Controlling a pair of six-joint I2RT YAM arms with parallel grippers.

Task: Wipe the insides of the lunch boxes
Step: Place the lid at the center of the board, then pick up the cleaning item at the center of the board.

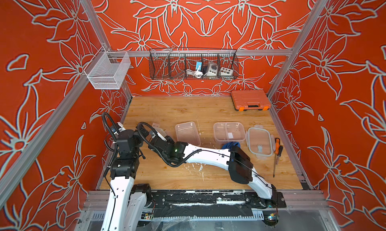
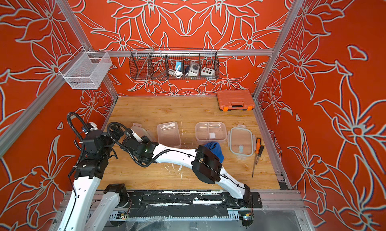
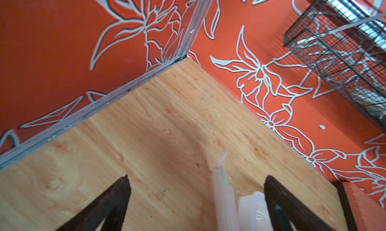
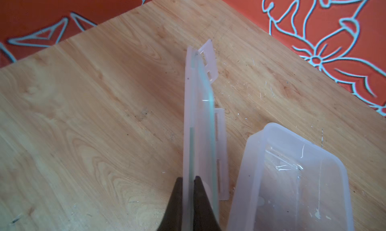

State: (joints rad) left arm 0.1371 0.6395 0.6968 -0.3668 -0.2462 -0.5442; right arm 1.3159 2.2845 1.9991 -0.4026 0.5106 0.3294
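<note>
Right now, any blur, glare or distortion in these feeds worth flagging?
Both top views: evenly lit and sharp, though the aluminium frame posts splay outward from the wide lens. Left wrist view: black wire basket smeared, dark left fingers soft. Right wrist view: right fingers out of focus, clamped on the translucent plastic lid; small glints inside the clear plastic lunch box.

The right gripper (image 2: 146, 138) is low over the wooden table (image 2: 146, 111), its tip meeting the edge of a tilted lid (image 2: 137, 128) straight ahead of it. Just right of the gripper stands an open undivided lunch box (image 2: 168, 133). Farther right are the divided lunch box (image 2: 211, 132) with its white sticker, a second lid (image 2: 242, 143) lying flat, and two screwdrivers (image 2: 258, 154). A blue cloth (image 2: 215, 149) shows behind the arm's elbow. An orange tool case (image 2: 235, 99) lies well beyond, by the back wall.
</note>
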